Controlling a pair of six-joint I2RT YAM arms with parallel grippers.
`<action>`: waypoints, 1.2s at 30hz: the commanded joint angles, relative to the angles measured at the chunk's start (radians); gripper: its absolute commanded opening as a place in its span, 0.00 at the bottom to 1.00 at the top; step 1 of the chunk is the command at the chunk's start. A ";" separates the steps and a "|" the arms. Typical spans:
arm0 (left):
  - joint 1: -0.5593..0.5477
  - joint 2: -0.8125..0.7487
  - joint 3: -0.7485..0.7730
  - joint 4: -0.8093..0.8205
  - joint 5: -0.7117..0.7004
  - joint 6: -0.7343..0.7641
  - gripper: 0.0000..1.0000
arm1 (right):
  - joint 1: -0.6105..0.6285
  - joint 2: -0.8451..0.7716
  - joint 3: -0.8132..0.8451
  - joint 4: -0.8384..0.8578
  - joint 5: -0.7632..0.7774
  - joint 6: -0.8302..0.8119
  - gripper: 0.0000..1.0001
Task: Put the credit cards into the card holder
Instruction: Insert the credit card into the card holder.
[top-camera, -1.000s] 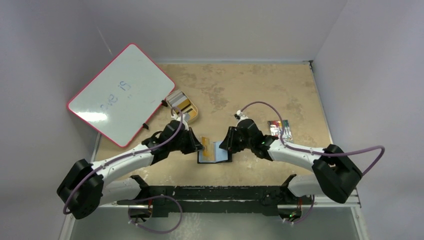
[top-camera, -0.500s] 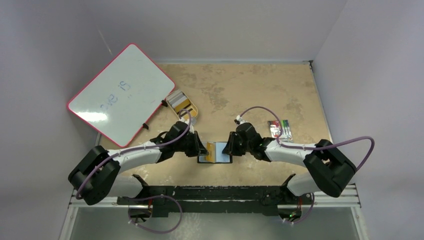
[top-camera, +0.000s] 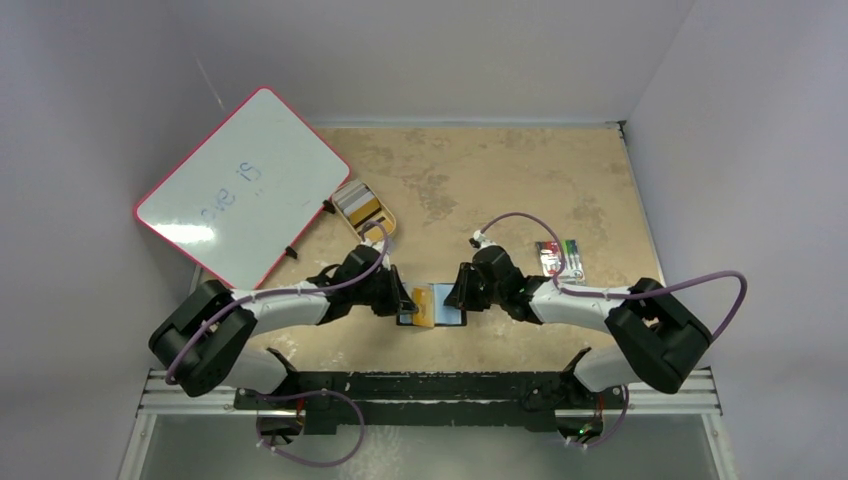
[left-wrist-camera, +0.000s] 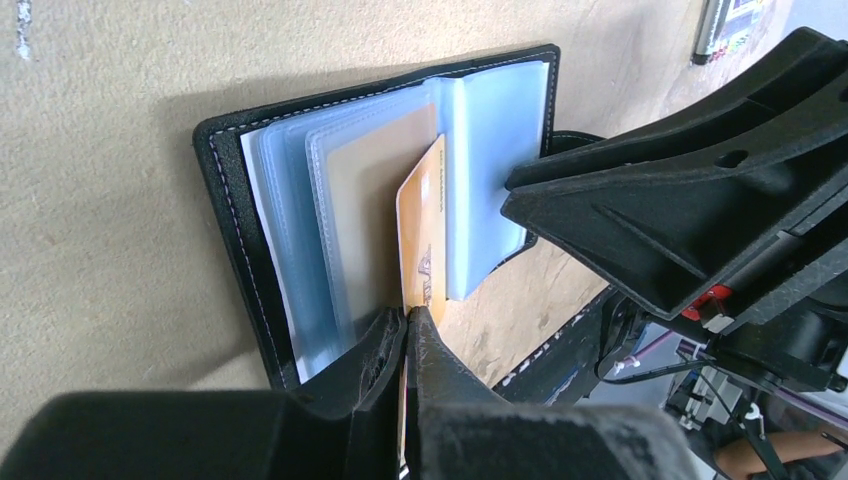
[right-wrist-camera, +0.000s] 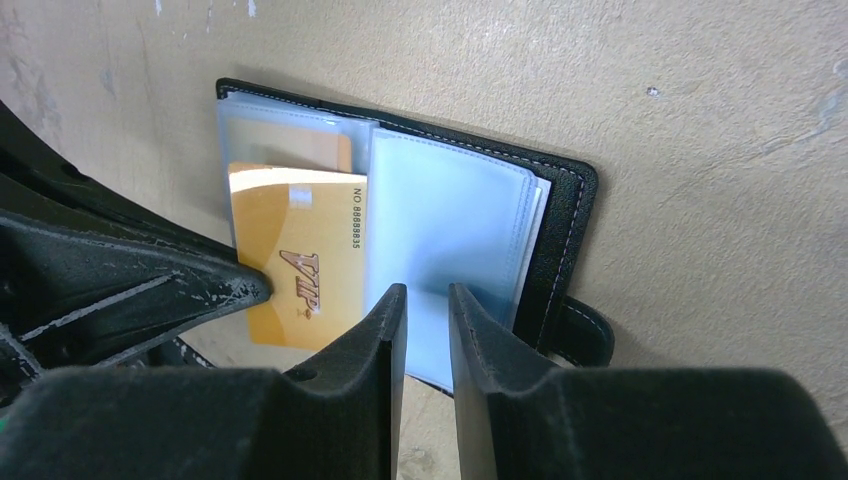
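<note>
Card (left-wrist-camera: 422, 230) (left gripper (left-wrist-camera: 408, 318)) over card holder (left-wrist-camera: 290, 220)

Place: a robot lab test cell, not a home or a shop.
Walls (top-camera: 450, 60): plain and pale, boxing in my table on three sides.
Table (top-camera: 500, 170): a tan, blotchy top that fills the cell.
Rail (top-camera: 430, 385): a black bar along the near edge, carrying both my bases.
Arms: my left arm (top-camera: 290, 300) and right arm (top-camera: 580, 300) are white and black, with purple cables (top-camera: 700, 290) looping in the open.
Fingers: my left fingers (left-wrist-camera: 440, 390) and right fingers (right-wrist-camera: 350, 350) are bare black moulded plastic, scuffed in places.
Whiteboard (top-camera: 240, 185): red-rimmed with faint blue writing, set at the left over the table's corner.
</note>
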 joint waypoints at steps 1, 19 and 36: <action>-0.003 0.021 0.020 -0.019 -0.034 0.044 0.00 | 0.002 0.018 -0.018 -0.012 0.031 -0.011 0.25; 0.001 -0.051 0.073 -0.043 0.000 0.053 0.00 | 0.002 0.009 -0.010 -0.037 0.050 -0.013 0.25; 0.008 0.051 0.067 -0.056 -0.041 0.069 0.00 | 0.002 0.006 -0.019 -0.027 0.055 -0.010 0.25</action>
